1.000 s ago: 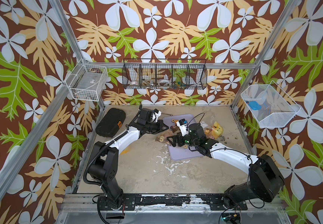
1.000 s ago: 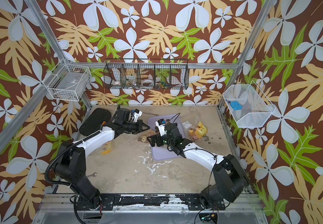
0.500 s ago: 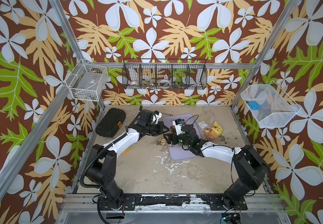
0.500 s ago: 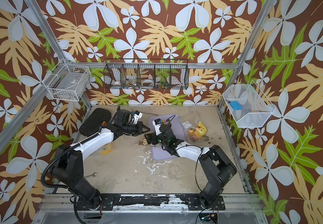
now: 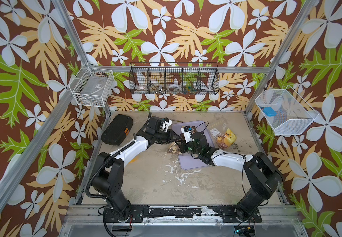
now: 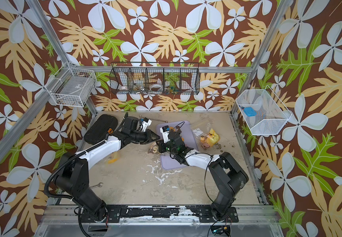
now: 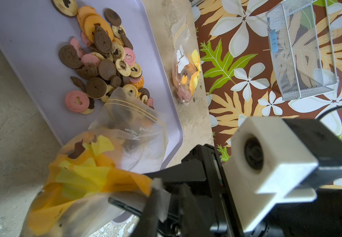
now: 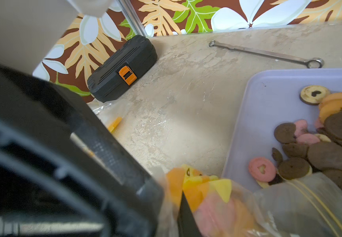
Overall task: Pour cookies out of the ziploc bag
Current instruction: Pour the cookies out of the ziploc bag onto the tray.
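The ziploc bag (image 7: 96, 168), clear with a yellow and orange print, lies over the left edge of the lavender tray (image 5: 188, 164), its mouth toward a pile of brown, orange and pink cookies (image 7: 104, 61). Both arms meet at its bottom end. In the wrist view my left gripper (image 7: 170, 197) has its fingers apart, with a corner of the bag against one finger. My right gripper (image 8: 184, 205) is shut on the printed end of the bag (image 8: 217, 195). Both top views show the bag (image 5: 173, 148) (image 6: 153, 149) just below the two grippers (image 5: 176, 136) (image 6: 160, 143).
A second printed bag (image 5: 225, 137) lies on the table right of the tray. A black case (image 5: 116, 131) sits at the back left, a long wrench (image 8: 268, 53) behind the tray, another wrench (image 6: 96, 185) near the left arm's base. Wire baskets (image 5: 174, 80) hang on the walls.
My right gripper has moved left across the tray to the bag and closed on it. My left gripper's fingers, shut on the bag before, have parted.
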Motion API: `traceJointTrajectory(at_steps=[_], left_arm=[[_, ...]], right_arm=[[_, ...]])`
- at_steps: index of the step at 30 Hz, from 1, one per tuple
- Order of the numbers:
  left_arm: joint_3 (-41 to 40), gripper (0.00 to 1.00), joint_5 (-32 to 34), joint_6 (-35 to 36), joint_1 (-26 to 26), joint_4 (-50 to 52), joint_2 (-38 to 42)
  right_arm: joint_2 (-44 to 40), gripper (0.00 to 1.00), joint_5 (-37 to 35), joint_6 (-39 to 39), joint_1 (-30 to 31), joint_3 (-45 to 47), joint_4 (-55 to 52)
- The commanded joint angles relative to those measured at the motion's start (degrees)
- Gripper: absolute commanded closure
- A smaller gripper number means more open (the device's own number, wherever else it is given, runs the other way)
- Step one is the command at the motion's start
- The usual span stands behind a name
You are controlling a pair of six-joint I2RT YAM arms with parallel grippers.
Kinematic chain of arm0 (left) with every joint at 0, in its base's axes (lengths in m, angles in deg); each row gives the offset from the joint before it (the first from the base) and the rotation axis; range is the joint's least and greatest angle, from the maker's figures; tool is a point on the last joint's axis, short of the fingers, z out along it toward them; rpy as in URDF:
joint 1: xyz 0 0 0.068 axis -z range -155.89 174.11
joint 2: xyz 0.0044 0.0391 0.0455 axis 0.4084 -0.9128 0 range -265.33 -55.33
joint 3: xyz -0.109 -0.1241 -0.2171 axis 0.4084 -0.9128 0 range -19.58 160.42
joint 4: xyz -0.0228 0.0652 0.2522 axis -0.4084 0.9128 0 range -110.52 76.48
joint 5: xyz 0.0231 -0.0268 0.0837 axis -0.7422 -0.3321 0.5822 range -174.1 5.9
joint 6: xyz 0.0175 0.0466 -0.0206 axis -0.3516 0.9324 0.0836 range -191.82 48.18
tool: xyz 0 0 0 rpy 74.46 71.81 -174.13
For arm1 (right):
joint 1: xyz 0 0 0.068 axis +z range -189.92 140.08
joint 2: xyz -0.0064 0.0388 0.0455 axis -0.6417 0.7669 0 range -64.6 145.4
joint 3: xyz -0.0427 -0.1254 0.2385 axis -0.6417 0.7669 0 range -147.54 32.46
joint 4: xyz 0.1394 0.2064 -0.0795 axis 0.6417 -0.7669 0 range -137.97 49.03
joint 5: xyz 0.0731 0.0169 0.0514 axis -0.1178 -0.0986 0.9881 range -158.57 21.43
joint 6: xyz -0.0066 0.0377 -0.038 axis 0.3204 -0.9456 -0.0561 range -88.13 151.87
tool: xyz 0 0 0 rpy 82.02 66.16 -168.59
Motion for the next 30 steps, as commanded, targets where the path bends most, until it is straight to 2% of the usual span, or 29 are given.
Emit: traceJointTrajectory(at_steps=[1,4,6,13,17,21,30], left_arm=[[-0.73,0.31,1.52,1.80,-0.85,0.51,2.18],[-2.61,0.11,3.49,2.20,-3.08,0.42,5.20],[-4.35,0.08,4.72,2.56,-5.22,0.25,7.44],[-11.01,0.06,5.08,2.32,-12.84,-1.80,10.52],[-13.17,0.06,4.22,2.10,-13.09,-3.37,9.93],[-16.18,0.06,2.34,-0.08,-13.00,-6.67,8.79],[-20.65,0.09,1.80,-1.55,-10.47,-9.93,7.87]], right_arm=[[0.06,0.89,0.63,-0.54,-0.55,-0.44,1.02],[0.35,0.90,2.02,-1.56,-1.48,-0.44,1.19],[0.59,0.90,3.46,-2.28,-2.11,-0.63,1.30],[0.09,0.90,8.61,-4.66,-2.78,-3.98,0.09],[-1.51,0.90,6.58,-4.08,-3.93,-1.96,-0.18],[0.89,0.90,10.71,-6.38,-7.18,-0.56,1.13],[1.31,0.93,12.38,-7.25,-8.05,0.26,2.87]])
